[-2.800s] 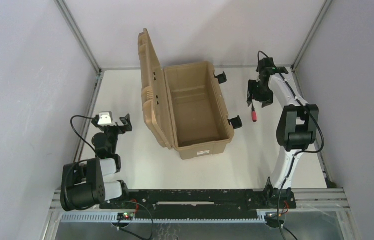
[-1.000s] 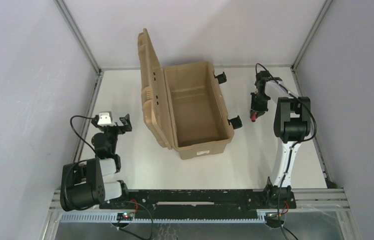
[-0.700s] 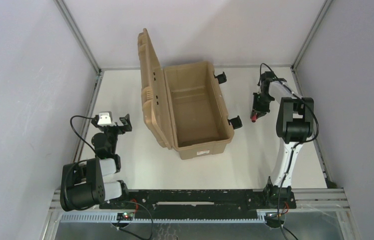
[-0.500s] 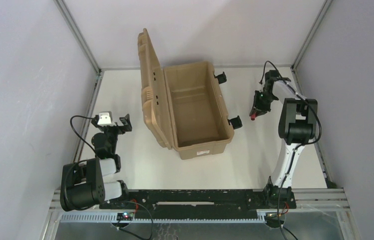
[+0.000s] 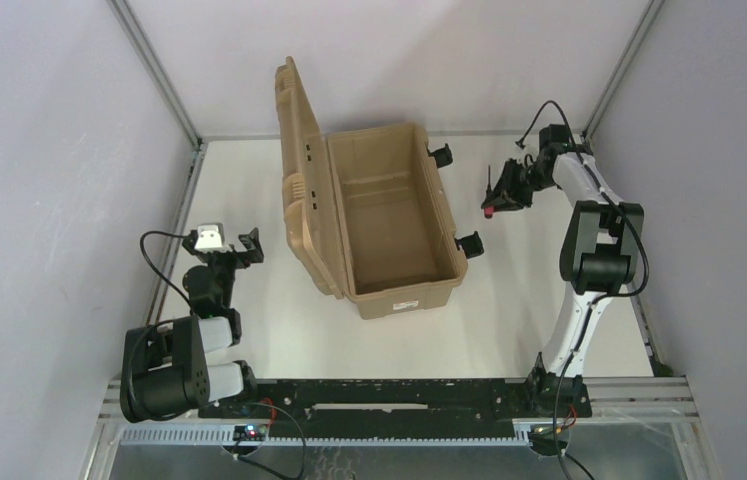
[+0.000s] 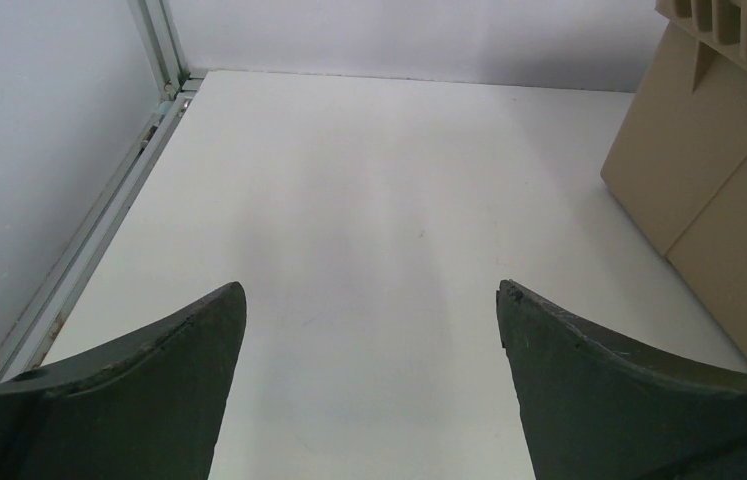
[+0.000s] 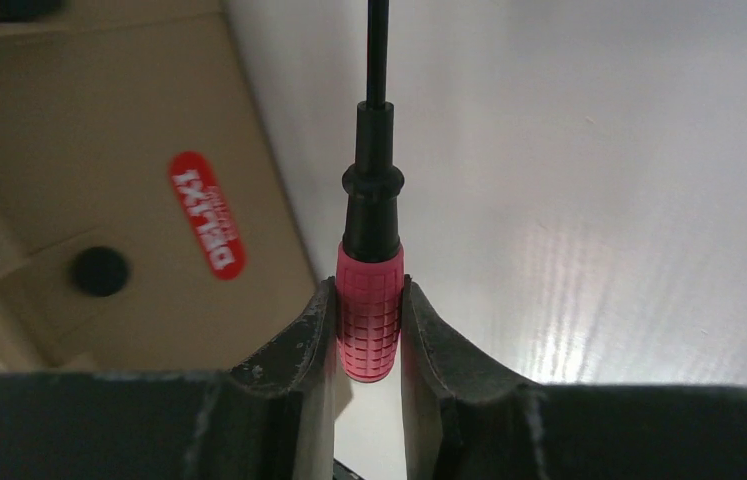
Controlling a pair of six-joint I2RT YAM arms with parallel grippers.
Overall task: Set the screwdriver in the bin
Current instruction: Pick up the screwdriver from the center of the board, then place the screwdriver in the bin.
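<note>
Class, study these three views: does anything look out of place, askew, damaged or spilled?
Nothing stands out. The bin stands open, with no damage showing and nothing visible inside. The right gripper holds the screwdriver squarely by its red handle, to the bin's right. The left gripper is open, holding nothing.

We can read one mark: a red oval sticker [image 7: 205, 214] on the tan wall of the bin [image 7: 69, 130], its white letters turned sideways and looking like "DELIXI". From above we also see a small white label [image 5: 406, 303] on the bin's near wall, too small to read.
</note>
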